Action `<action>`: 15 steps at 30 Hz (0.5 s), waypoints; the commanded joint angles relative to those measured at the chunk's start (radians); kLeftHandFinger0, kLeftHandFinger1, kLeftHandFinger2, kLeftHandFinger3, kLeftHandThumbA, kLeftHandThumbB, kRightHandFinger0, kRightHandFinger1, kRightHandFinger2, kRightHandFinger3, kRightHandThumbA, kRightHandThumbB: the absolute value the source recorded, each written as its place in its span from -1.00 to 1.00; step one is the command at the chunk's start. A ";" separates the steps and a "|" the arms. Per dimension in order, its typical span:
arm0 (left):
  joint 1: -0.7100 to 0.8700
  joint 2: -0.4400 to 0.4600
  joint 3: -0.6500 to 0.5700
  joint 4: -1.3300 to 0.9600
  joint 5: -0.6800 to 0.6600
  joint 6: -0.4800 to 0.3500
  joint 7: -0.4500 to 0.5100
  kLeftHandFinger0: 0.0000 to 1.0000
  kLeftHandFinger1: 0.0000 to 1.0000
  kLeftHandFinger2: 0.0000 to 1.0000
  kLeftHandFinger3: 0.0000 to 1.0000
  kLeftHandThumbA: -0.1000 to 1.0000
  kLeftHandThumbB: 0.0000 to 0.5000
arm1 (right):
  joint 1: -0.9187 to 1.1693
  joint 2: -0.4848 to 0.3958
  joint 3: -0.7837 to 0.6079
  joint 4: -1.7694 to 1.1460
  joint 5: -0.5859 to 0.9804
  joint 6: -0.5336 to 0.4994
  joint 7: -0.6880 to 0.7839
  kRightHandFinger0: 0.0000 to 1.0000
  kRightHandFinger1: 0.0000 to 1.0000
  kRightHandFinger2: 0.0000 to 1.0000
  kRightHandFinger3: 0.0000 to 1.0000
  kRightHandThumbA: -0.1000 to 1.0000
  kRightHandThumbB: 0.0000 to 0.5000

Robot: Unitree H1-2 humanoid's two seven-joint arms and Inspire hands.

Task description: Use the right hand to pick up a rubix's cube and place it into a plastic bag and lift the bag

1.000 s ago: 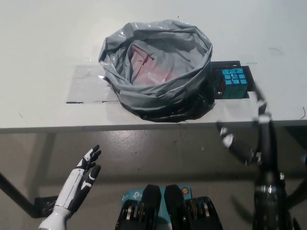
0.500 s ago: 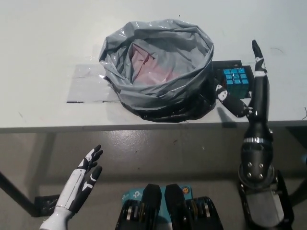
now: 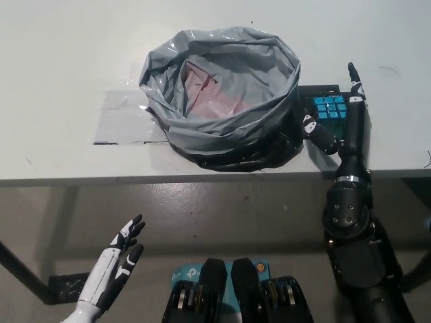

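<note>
Right robot hand (image 3: 335, 121) is spread open around the rubix's cube (image 3: 329, 108) on the bench (image 3: 60, 60), ready for grasping; beside it the plastic bag (image 3: 222, 94) is kept wide-mouthed.

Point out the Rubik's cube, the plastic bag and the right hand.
Rubik's cube (image 3: 329, 108), head view, blue top face.
Plastic bag (image 3: 222, 118), head view, grey front wall.
Right hand (image 3: 337, 124), head view, middle of the hand.

A grey plastic bag (image 3: 222, 97) stands open on the white counter (image 3: 67, 67), the rubix's cube (image 3: 328, 108) just beside it. The black right hand (image 3: 337, 124) reaches around the cube, fingers (image 3: 355, 84) spread. The white left hand (image 3: 114, 266) rests open below the counter edge.
</note>
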 commanded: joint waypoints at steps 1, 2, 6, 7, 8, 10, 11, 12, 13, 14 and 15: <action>0.004 0.002 0.000 -0.041 -0.002 -0.034 -0.008 1.00 1.00 1.00 1.00 1.00 -0.24 | -0.074 -0.022 -0.006 0.036 0.007 -0.011 -0.080 1.00 1.00 1.00 1.00 0.61 0.69; 0.001 0.003 0.000 -0.041 -0.004 -0.031 -0.010 1.00 1.00 1.00 1.00 1.00 -0.23 | -0.077 -0.025 -0.006 0.043 0.008 -0.008 -0.084 1.00 1.00 1.00 1.00 0.61 0.69; 0.004 0.004 -0.001 -0.046 -0.002 -0.026 -0.015 1.00 1.00 1.00 1.00 1.00 -0.25 | -0.087 -0.038 -0.004 0.075 0.011 -0.004 -0.097 1.00 1.00 1.00 1.00 0.62 0.67; 0.004 0.003 -0.001 -0.046 -0.003 -0.025 -0.016 1.00 1.00 1.00 1.00 1.00 -0.25 | -0.088 -0.039 -0.003 0.077 0.010 0.000 -0.099 1.00 1.00 1.00 1.00 0.62 0.68; 0.006 0.002 -0.001 -0.047 -0.006 -0.026 -0.018 1.00 1.00 1.00 1.00 1.00 -0.25 | -0.088 -0.041 -0.002 0.083 0.010 0.004 -0.104 1.00 1.00 1.00 1.00 0.62 0.68; 0.004 0.002 -0.002 -0.044 -0.007 -0.028 -0.019 1.00 1.00 1.00 1.00 1.00 -0.25 | -0.097 -0.045 -0.001 0.102 0.013 0.006 -0.109 1.00 1.00 1.00 1.00 0.62 0.66; 0.002 0.002 -0.001 -0.042 -0.009 -0.030 -0.019 1.00 1.00 1.00 1.00 1.00 -0.25 | -0.099 -0.046 0.000 0.105 0.015 0.007 -0.108 1.00 1.00 1.00 1.00 0.62 0.63; 0.001 0.001 -0.001 -0.040 -0.009 -0.036 -0.017 1.00 1.00 1.00 1.00 1.00 -0.27 | -0.102 -0.046 0.000 0.107 0.020 0.007 -0.104 1.00 1.00 1.00 1.00 0.60 0.60; 0.000 0.001 -0.001 -0.039 -0.007 -0.038 -0.016 1.00 1.00 1.00 1.00 1.00 -0.27 | -0.102 -0.046 0.000 0.106 0.025 0.007 -0.102 1.00 1.00 1.00 1.00 0.59 0.59; 0.000 0.001 -0.001 -0.040 -0.005 -0.040 -0.015 1.00 1.00 1.00 1.00 1.00 -0.28 | -0.105 -0.045 0.001 0.112 0.026 0.005 -0.105 1.00 1.00 1.00 1.00 0.59 0.60; 0.000 0.002 -0.001 -0.041 -0.003 -0.036 -0.015 1.00 1.00 1.00 1.00 1.00 -0.27 | -0.109 -0.045 0.002 0.122 0.029 0.003 -0.109 1.00 1.00 1.00 1.00 0.59 0.64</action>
